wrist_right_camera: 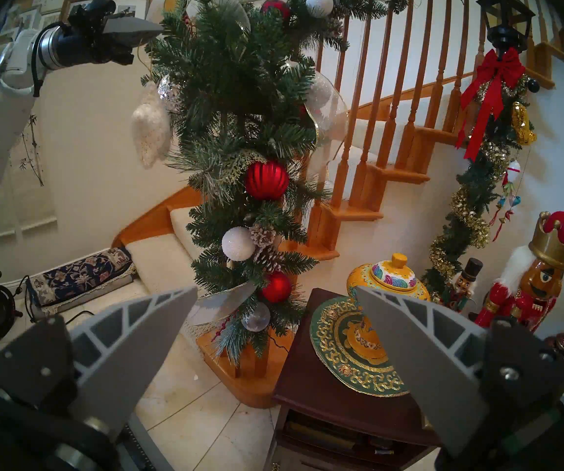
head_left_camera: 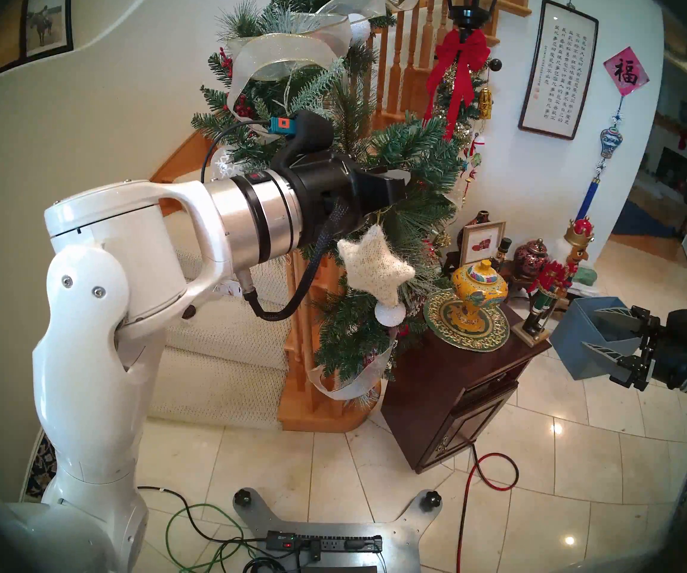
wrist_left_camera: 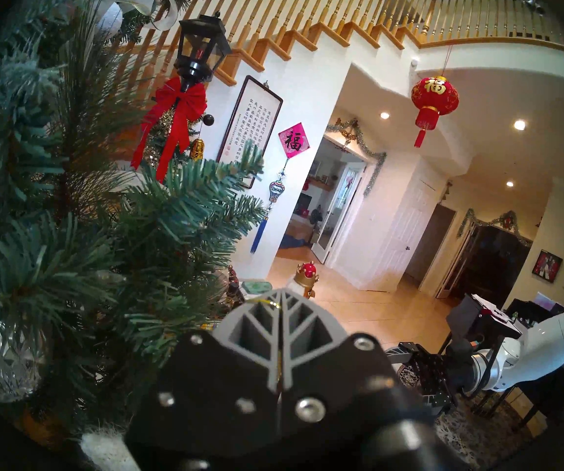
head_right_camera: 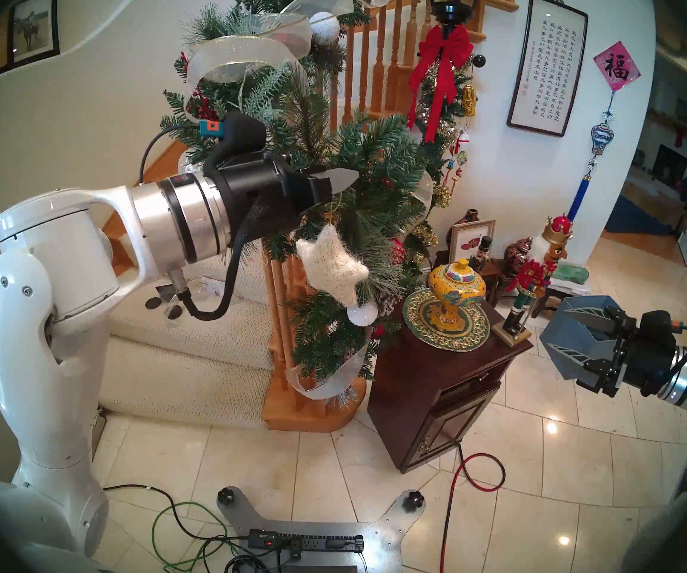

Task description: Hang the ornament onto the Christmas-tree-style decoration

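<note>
White and fuzzy, the puffy fabric star [head_left_camera: 374, 267] is dangling against the bushy green pine garland [head_left_camera: 408, 154]; my left gripper [head_left_camera: 400, 182] is pinching its gold string [wrist_left_camera: 264, 302], my right gripper [wrist_right_camera: 275, 319] standing spread, holding nothing.

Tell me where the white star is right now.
In the head views the white star dangles by its gold string from the shut left claw, against the green garland, just above a small white ball.

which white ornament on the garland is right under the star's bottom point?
The small white glittery ball, tucked just below the white star; the other white ball sits high up by the ribbon.
</note>
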Available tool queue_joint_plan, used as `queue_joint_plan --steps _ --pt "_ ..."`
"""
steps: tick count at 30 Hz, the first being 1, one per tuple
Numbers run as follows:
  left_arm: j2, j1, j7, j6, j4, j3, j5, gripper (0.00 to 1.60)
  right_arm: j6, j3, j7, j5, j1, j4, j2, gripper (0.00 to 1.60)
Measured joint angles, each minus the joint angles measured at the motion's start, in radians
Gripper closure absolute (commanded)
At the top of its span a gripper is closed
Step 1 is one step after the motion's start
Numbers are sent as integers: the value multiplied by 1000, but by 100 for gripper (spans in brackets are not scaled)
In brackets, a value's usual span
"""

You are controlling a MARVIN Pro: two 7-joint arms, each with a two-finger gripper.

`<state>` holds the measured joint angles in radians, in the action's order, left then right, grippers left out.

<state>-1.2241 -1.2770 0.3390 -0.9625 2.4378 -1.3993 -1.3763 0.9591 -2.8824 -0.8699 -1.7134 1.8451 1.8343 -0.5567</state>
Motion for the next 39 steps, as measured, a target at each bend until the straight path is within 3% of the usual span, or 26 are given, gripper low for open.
queue_joint_plan --steps 24,39 --pt "-10 56 -4 0 0 45 -63 160 0 0 0 3 0 1 0 0" --pt "-28 112 3 0 1 17 -98 160 0 0 1 6 0 1 0 0"
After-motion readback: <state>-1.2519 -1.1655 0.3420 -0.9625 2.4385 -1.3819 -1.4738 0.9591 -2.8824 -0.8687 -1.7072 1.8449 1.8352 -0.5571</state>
